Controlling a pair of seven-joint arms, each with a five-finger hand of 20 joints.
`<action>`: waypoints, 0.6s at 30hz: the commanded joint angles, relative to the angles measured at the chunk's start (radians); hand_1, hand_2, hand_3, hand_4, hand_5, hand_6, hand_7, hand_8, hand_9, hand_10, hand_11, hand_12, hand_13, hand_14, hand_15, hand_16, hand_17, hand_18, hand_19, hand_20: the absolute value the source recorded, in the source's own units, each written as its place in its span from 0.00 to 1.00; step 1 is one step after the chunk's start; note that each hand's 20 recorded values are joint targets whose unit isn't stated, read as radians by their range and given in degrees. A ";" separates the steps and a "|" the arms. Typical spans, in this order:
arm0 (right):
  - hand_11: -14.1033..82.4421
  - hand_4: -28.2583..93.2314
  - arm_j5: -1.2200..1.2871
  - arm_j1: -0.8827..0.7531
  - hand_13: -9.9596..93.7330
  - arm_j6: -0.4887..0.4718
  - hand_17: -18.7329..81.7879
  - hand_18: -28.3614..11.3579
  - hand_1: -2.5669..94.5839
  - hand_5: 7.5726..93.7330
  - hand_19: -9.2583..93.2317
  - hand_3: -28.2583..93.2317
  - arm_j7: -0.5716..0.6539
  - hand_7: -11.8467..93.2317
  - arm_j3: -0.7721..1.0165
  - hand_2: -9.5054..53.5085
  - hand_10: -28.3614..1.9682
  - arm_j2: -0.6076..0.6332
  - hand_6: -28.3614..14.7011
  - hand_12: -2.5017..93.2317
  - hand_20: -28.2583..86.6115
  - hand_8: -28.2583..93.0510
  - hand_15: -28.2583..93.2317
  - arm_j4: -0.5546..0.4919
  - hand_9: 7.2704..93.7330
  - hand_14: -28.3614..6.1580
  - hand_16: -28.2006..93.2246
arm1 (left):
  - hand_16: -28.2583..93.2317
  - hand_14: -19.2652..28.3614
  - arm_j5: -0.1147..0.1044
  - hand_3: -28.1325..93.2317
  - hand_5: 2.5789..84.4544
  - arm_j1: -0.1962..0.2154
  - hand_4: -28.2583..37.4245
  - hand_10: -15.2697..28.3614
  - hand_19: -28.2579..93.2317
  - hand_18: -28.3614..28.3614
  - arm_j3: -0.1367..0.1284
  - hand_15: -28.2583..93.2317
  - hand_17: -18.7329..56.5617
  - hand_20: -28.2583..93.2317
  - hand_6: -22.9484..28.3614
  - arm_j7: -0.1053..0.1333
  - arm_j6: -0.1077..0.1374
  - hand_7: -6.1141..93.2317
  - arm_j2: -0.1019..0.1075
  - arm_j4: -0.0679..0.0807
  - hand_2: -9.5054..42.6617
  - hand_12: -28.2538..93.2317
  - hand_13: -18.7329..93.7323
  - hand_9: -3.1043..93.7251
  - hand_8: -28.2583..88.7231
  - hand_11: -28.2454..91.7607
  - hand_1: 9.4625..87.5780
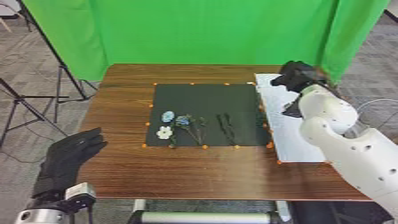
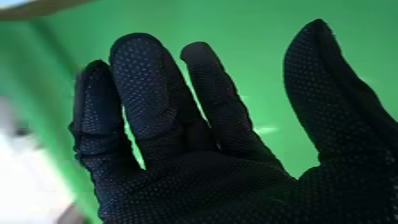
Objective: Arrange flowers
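In the head view my right hand [image 1: 300, 75] is over the far end of the white board at the table's right. The right wrist view shows the same right hand [image 2: 195, 175] open, fingers straight and thumb apart, holding nothing. My left hand [image 1: 67, 160] is held up beside the table's left edge. On the black mat are a pale blue flower [image 1: 168, 116], a blue flower [image 1: 183, 120] with thin stems, a white flower [image 1: 164, 132] and dark green stems [image 1: 226, 128]. More dark greenery [image 1: 262, 119] lies along the mat's right edge.
A black mat [image 1: 194, 95] with orange marks round its border lies on the brown table [image 1: 178, 175]. Beside it is the white board [image 1: 296, 140], partly behind my right arm. A green curtain [image 1: 204, 30] hangs behind; black stands are at the left.
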 commanded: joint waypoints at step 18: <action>0.33 0.00 -0.127 -0.110 0.64 -0.005 0.49 0.14 0.29 0.48 1.00 0.93 0.018 0.30 0.074 0.13 0.29 0.067 0.49 0.19 0.39 0.13 0.85 0.078 0.47 0.45 0.36 | 0.14 0.99 0.000 0.92 0.57 -0.011 0.28 0.86 0.70 0.88 0.015 0.71 0.13 0.35 0.74 0.001 -0.006 0.22 -0.007 0.004 0.30 0.31 0.41 0.45 0.17 0.54 0.25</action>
